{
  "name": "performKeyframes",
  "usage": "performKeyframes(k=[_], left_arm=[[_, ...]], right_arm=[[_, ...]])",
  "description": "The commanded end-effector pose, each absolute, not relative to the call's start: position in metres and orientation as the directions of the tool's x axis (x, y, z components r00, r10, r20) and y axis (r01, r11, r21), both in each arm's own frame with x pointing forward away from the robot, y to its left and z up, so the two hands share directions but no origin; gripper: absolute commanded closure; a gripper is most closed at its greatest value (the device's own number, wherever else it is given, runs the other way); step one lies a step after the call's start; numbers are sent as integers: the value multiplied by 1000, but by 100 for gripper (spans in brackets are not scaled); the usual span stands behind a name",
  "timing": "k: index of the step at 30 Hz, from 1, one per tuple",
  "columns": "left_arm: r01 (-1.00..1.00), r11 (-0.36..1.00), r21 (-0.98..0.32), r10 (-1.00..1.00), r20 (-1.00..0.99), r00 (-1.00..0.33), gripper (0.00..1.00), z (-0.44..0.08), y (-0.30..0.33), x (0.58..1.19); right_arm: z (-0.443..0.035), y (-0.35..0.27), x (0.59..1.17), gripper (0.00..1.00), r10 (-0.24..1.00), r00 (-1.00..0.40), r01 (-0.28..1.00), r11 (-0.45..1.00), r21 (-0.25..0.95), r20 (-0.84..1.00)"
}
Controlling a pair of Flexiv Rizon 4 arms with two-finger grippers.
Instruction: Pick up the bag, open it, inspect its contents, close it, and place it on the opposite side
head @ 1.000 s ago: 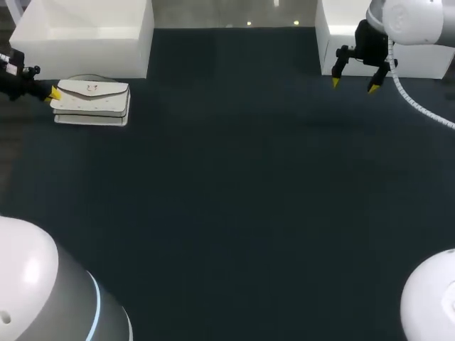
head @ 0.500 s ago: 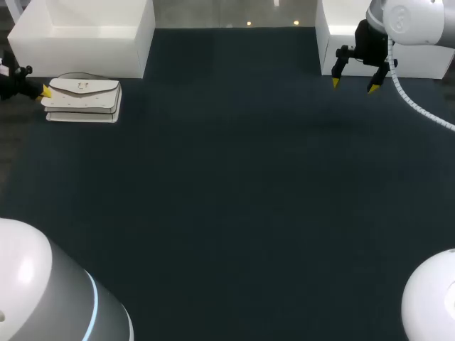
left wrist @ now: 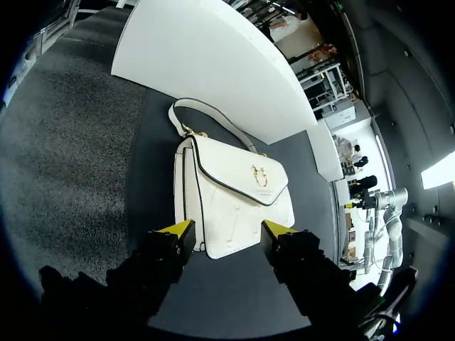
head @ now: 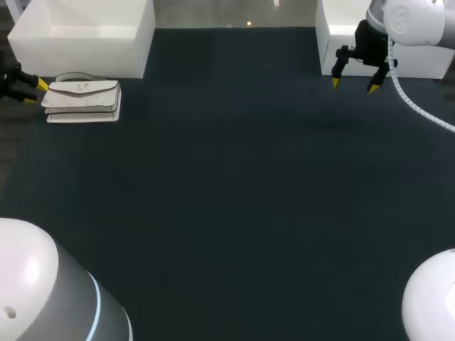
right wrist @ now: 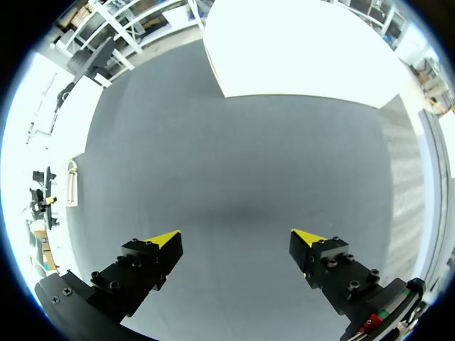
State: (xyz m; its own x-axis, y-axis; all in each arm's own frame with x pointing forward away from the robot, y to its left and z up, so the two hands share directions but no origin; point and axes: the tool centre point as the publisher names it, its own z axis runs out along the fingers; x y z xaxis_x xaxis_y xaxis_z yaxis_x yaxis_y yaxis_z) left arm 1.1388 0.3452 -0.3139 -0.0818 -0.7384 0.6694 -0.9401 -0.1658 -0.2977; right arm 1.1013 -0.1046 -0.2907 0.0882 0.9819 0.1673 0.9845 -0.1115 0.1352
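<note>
Bag [head: 82,99], one, closed, left claw [head: 37,91] beside

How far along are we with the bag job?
Done: nothing I can confirm. The bag lies flat, flap shut, beside the left white box. In hand: the left gripper sits at its end, fingers open, no grip. The right gripper hangs open, apart. Left, seemingly: lifting, opening, inspecting, closing, moving across.

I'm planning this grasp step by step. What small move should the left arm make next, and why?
Probably ease the left gripper forward along the white handbag, then shut. The gripper is open, its yellow tips flanking the handbag's near end but seemingly not touching it. The handbag lies flat on the table with its flap closed, so nothing is held yet.
</note>
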Motion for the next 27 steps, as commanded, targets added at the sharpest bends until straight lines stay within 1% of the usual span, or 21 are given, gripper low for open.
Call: performKeyframes(k=[1, 13, 20, 27], left_arm=[[-976, -85, -202, -835, 548, -40, 0, -277, 339, 1122], [-978, -128, -166, -954, 291, 75, 0, -241, 293, 1098], [-978, -129, -164, -982, 157, 103, 0, -230, 270, 1089], [-979, -103, -176, -995, 29, 100, 0, -221, 246, 1081]], right_arm=[[-290, -104, 1101, 0, 982, 91, 985, -113, 133, 163], [-290, -104, 1101, 0, 982, 91, 985, -113, 133, 163], [-290, -104, 1101, 0, 982, 91, 985, -113, 133, 163], [-290, -104, 1101, 0, 982, 91, 985, -113, 133, 163]])
